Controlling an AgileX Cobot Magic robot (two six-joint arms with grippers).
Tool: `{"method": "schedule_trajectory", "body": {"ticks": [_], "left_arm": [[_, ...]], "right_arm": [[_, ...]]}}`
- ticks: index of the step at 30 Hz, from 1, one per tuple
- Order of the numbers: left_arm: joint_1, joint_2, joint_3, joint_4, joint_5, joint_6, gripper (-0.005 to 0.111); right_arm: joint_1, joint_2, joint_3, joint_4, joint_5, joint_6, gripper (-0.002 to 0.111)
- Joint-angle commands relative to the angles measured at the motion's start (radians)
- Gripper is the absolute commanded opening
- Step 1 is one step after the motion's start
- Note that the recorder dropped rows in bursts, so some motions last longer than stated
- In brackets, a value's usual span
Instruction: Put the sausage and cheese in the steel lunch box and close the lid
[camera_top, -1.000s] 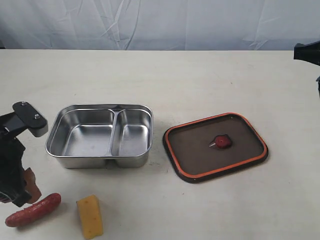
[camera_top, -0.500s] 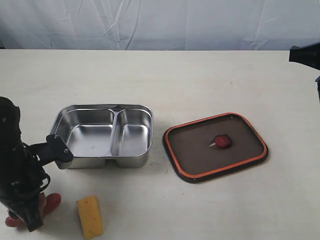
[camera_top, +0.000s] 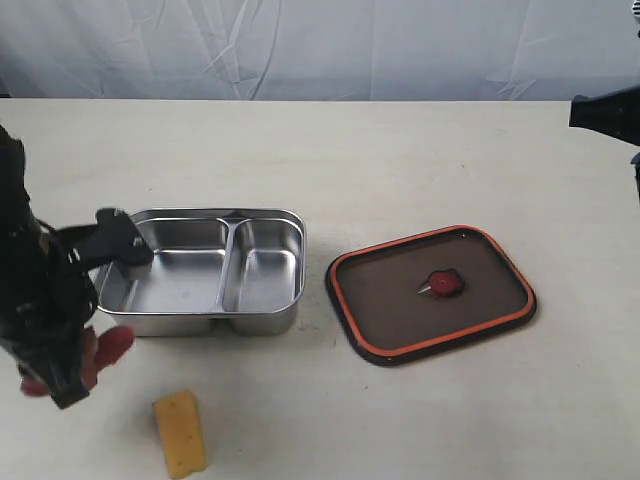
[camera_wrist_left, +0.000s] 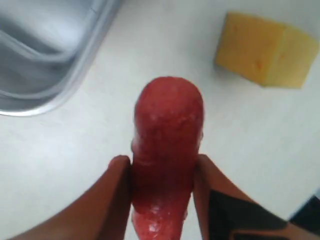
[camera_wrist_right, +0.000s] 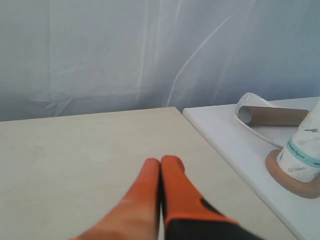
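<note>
- The left gripper (camera_wrist_left: 162, 167) holds the sausage (camera_wrist_left: 167, 125) between its two orange fingers (camera_wrist_left: 117, 185), jaws drawn in narrow against the glossy skin. About half of the sausage sticks out past the fingertips.
- The grip sits near the middle. Either free end can sag or swivel between the pads, and the slick skin could let it slide out on the way over.
- The steel lunch box (camera_top: 200, 270) stands just beyond the left gripper, ahead of the fingertips and off to one side. Both of its compartments are bare.
- The box wall is near the sausage tip. A low carry could knock the tip on the rim, shoving the light box across the table (camera_top: 400, 150) or prising the sausage loose.
- Released crosswise, the sausage could bridge the divider or lean on the rim, and the lid would then not seat.
- The cheese (camera_top: 180, 433) lies on the table near the left gripper, ahead of it on the side away from the box. A wide swing could nudge it.
- The lid (camera_top: 430, 292) lies seal side up, well apart from both grippers, beyond the box from the left one.
- The right gripper (camera_wrist_right: 160, 167) has its fingers pressed together on nothing, far from the task's things.
</note>
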Motion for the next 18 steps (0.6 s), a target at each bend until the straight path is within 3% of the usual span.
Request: {"method": "schedule_trajectory", "body": {"ticks": [1, 3, 8, 9, 13, 18], "left_arm": [[-0.004, -0.077, -0.089, 0.009, -0.232, -0.046, 0.0], [-0.001, -0.049, -0.132, 0.009, -0.329, -0.053, 0.0], [-0.001, 0.117, -0.199, 0.007, -0.398, -0.12, 0.002], [-0.001, 0.129, -0.203, 0.007, -0.4, -0.13, 0.006], [-0.001, 0.164, -0.21, 0.001, -0.404, -0.13, 0.045], [-0.001, 0.164, -0.21, 0.001, -0.399, -0.13, 0.059]], "right_arm": [[-0.003, -0.003, -0.005, 0.01, -0.141, -0.001, 0.001], [-0.003, -0.003, -0.005, 0.01, -0.262, -0.003, 0.001], [-0.001, -0.003, -0.005, 0.047, -0.445, -0.05, 0.001], [-0.001, -0.003, -0.005, 0.065, -0.445, -0.069, 0.001], [-0.001, -0.003, -0.005, 0.136, -0.44, -0.118, 0.001], [-0.001, -0.003, -0.005, 0.185, -0.497, -0.17, 0.001]]}}
